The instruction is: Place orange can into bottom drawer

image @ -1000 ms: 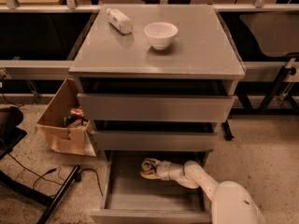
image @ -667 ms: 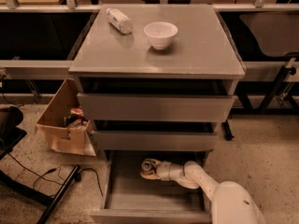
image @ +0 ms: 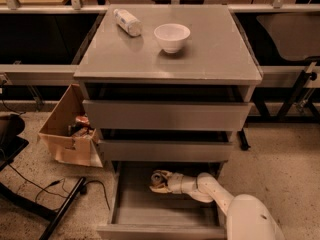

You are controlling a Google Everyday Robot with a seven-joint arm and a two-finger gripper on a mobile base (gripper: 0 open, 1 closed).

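Note:
The bottom drawer [image: 145,215] of the grey cabinet is pulled open, its flat grey floor showing. My white arm reaches in from the lower right. My gripper [image: 159,181] is inside the drawer near its back, opening around the orange can [image: 160,178], which lies tilted with its silver top facing left. The can is low over the drawer floor; I cannot tell whether it touches it.
On the cabinet top [image: 215,54] stand a white bowl [image: 172,36] and a clear plastic bottle [image: 127,22] lying on its side. The two upper drawers [image: 165,115] are slightly open. A cardboard box [image: 67,129] sits on the floor at the left, with cables and a black stand leg [image: 60,211] nearby.

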